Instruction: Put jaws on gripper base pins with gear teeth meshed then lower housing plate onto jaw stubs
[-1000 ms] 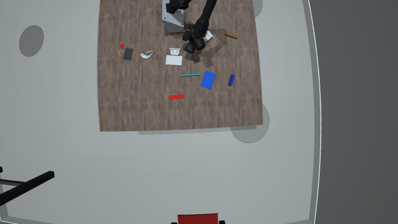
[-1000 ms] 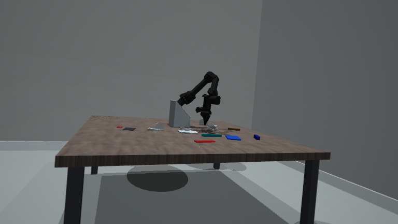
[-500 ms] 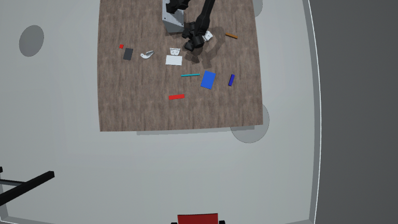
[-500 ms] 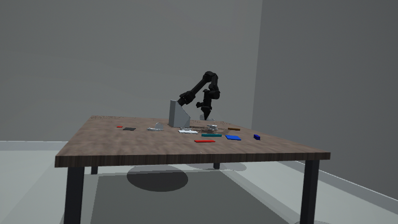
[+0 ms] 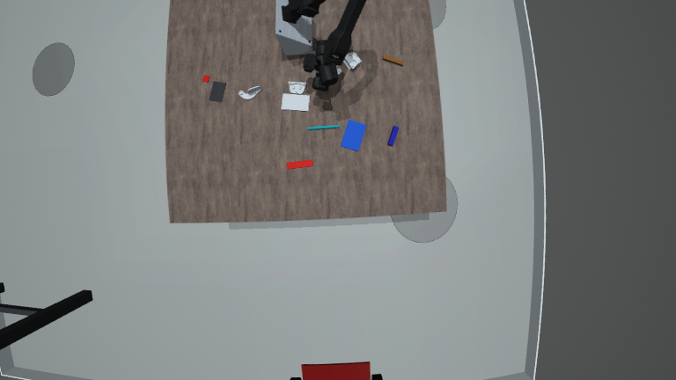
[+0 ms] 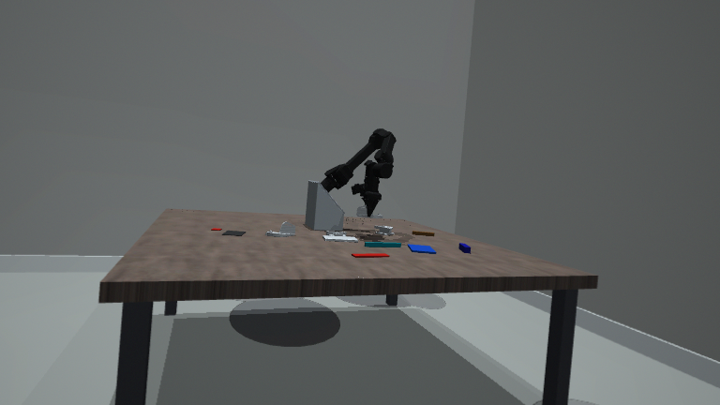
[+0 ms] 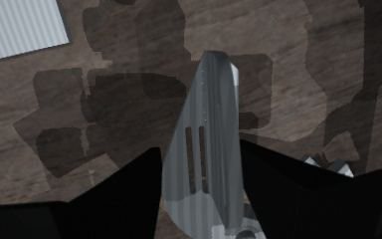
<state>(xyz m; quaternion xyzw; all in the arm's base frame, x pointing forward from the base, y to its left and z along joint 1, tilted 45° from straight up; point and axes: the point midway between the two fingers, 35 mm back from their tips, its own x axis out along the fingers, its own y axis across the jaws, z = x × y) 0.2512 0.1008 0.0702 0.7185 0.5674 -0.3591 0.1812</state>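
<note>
My gripper (image 6: 369, 214) (image 7: 197, 152) is shut on a white jaw (image 7: 219, 124) (image 6: 361, 211) and holds it above the table; the arm mostly covers it in the top view. The other white jaw (image 5: 249, 92) (image 6: 287, 230) lies at the left. A white part with two round features (image 5: 297, 87) (image 6: 335, 232) lies left of the gripper, touching or very near a white rectangular block. Another white part (image 5: 352, 61) (image 6: 382, 230) stands right of the gripper, its edge showing at the right in the wrist view (image 7: 345, 168). I cannot tell which is base and which is housing plate.
The white block (image 5: 295, 102) (image 7: 30, 25) lies in front. Teal bar (image 5: 323, 127), blue plate (image 5: 353, 135), dark blue bar (image 5: 393, 135) and red bar (image 5: 299, 164) lie nearer the front. A brown bar (image 5: 393, 61) is right; a dark plate (image 5: 217, 91) and red cube (image 5: 205, 78) are left.
</note>
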